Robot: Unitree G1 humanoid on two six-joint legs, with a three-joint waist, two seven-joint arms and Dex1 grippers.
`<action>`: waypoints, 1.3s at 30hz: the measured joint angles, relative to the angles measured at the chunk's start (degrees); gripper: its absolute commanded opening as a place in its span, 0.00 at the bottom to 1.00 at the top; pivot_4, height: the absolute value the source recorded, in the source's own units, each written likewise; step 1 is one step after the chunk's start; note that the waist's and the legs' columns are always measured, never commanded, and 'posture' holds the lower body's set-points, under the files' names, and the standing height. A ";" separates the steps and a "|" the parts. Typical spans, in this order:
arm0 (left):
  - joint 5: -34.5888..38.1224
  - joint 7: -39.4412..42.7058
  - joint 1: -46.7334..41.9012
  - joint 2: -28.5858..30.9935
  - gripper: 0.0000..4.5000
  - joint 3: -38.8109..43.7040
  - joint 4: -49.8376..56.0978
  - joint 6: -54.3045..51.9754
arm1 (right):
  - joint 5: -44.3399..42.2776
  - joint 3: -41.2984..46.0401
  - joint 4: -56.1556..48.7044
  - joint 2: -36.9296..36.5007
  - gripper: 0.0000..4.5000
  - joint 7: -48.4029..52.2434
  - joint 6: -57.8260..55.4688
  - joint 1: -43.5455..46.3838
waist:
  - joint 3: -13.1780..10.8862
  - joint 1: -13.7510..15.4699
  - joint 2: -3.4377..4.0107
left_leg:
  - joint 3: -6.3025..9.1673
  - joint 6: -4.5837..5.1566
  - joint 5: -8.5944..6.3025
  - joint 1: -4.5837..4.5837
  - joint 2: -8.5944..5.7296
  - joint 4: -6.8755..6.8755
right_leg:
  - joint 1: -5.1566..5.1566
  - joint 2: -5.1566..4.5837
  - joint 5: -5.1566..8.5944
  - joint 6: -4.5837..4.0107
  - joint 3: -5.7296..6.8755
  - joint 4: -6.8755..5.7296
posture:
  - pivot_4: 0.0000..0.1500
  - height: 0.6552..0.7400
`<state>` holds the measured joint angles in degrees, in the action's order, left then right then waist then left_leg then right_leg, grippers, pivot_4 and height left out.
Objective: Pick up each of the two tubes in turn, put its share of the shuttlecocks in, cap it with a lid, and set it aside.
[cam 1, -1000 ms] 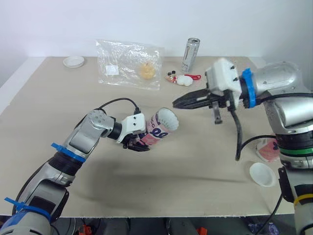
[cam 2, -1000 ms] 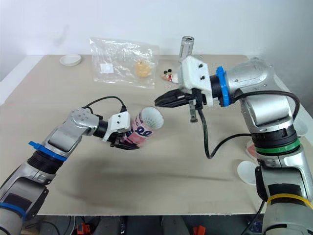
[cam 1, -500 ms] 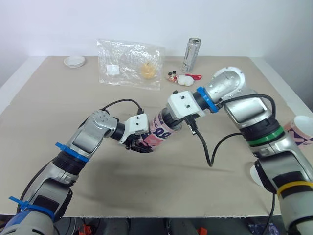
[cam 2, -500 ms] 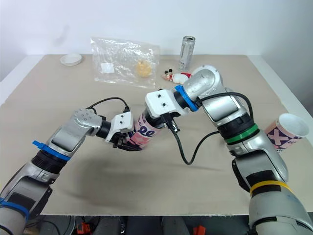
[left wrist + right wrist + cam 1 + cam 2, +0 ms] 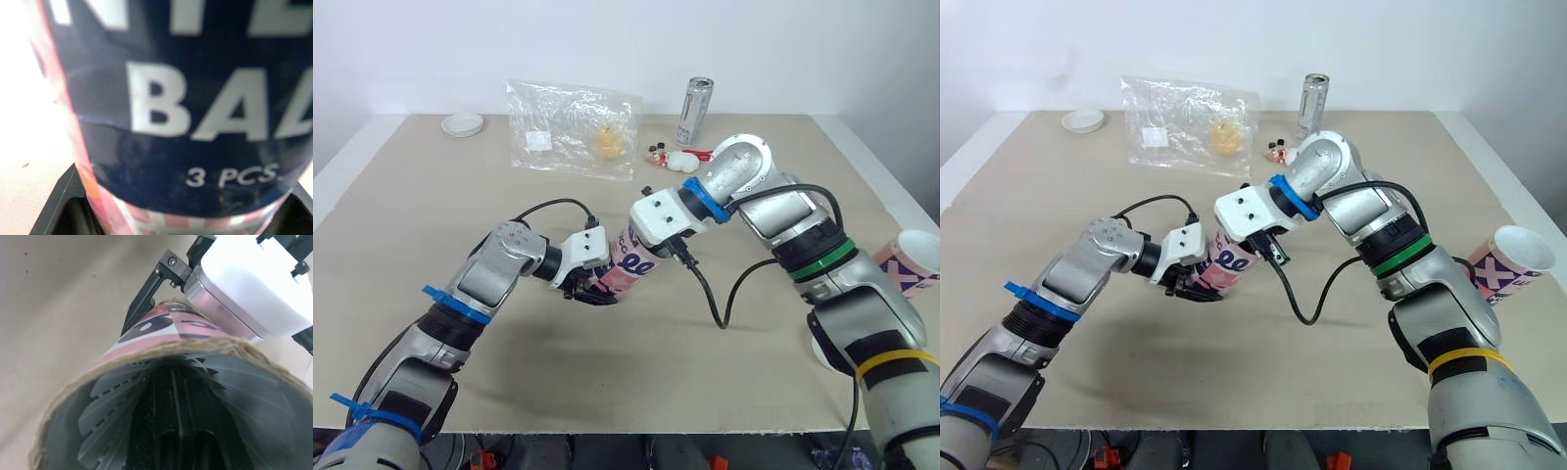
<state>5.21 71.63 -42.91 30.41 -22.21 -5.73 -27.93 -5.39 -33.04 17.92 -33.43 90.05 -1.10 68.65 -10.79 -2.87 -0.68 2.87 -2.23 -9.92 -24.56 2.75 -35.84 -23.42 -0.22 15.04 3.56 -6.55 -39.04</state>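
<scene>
A pink and navy tube [image 5: 631,262] is held tilted above the middle of the table, with my left gripper [image 5: 592,286] shut on its lower end. In the left wrist view the tube's label [image 5: 195,98] sits between the black fingers [image 5: 58,205]. My right gripper [image 5: 182,382] reaches into the tube's open mouth with its fingers pressed together. White shuttlecock feathers [image 5: 112,396] line the inside wall around them. A second tube [image 5: 1513,259], open end up, stands at the table's right edge.
At the back of the table lie a clear plastic bag [image 5: 573,127], a silver can [image 5: 694,110] and a small red and white toy [image 5: 677,157]. A white lid [image 5: 462,123] rests at the back left. My right arm's cable [image 5: 710,294] hangs near the tube.
My right gripper swung left from mid-air to the tube's mouth and went inside, and the shuttlecock that stuck out now sits deeper. The left gripper kept the tube in place.
</scene>
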 measured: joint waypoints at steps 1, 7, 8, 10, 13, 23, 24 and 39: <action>0.15 -0.02 0.04 -0.05 0.64 0.01 0.03 0.02 | -0.91 0.01 -0.13 -0.25 0.01 0.02 -0.80 -0.01 | 0.00 0.01 0.00 | 0.02 0.00 0.00 -0.01 0.00 0.00 | 0.00 0.00 0.01 -0.01 0.01 0.00 | 1.00 1.00; 0.97 -1.43 2.00 -0.73 0.64 0.66 0.70 1.69 | -10.45 5.80 -4.81 -6.13 0.01 0.06 -9.07 -0.06 | 0.00 0.14 0.00 | 0.20 -0.01 -0.01 -0.09 -0.05 0.01 | 0.02 -0.06 -0.03 -0.25 0.17 0.02 | 1.00 1.00; 1.05 -1.62 2.19 -0.74 0.64 0.73 0.70 1.92 | -11.47 7.30 -5.19 -7.13 0.01 0.06 -10.69 -0.07 | 0.00 0.13 0.00 | 0.22 -0.01 -0.01 -0.08 -0.05 0.01 | 0.02 -0.05 -0.04 -0.26 0.19 0.01 | 1.00 1.00; 1.19 -2.15 2.54 -0.90 0.64 0.75 0.69 2.64 | -13.22 9.17 -6.20 -8.47 0.01 0.06 -13.71 -0.34 | 0.00 0.12 0.00 | 0.24 -0.01 -0.01 -0.07 -0.05 0.01 | 0.02 -0.04 0.02 -0.17 0.20 0.01 | 1.00 1.00; 1.51 -2.97 3.14 -1.58 0.64 0.81 0.62 3.47 | -15.19 11.63 -8.20 -9.84 0.01 0.05 -17.59 -1.39 | 0.00 0.12 0.00 | 0.24 -0.01 -0.01 -0.07 -0.04 -0.01 | 0.03 -0.04 0.06 -0.10 0.20 0.00 | 1.00 1.00; 3.85 -12.63 11.53 -9.41 0.64 6.72 -0.69 12.09 | -26.52 33.93 -19.86 -11.20 0.01 -17.33 -35.87 -16.78 | -0.01 0.26 -0.01 | 0.30 -0.01 -0.01 -0.14 -0.09 -0.01 | 0.05 -0.10 -0.04 -0.27 0.24 0.03 | 1.00 1.00; 3.93 -12.93 12.07 -9.70 0.64 6.87 -0.68 12.68 | -27.15 35.34 -20.91 -11.13 0.01 -18.94 -36.82 -18.10 | -0.01 0.25 -0.02 | 0.30 -0.01 -0.01 -0.14 -0.10 0.01 | 0.04 -0.10 -0.04 -0.27 0.24 0.02 | 1.00 1.00; 5.31 -17.95 23.18 -16.42 0.64 8.16 -0.24 25.82 | -39.64 56.76 -40.69 -18.47 0.40 -37.25 -57.74 -56.17 | 0.01 0.20 -0.01 | 0.24 0.06 0.07 -0.05 -0.13 -0.27 | 0.19 -0.10 -0.06 0.20 0.15 0.04 | 1.00 1.00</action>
<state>10.52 53.68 -19.73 13.99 -14.04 -5.98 -2.11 -45.04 23.72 -22.76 -51.90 52.80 -58.84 12.48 -10.78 -2.66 -0.69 3.11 -2.17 -9.85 -24.61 2.62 -36.11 -23.23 -0.32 14.98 3.76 -6.40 -39.01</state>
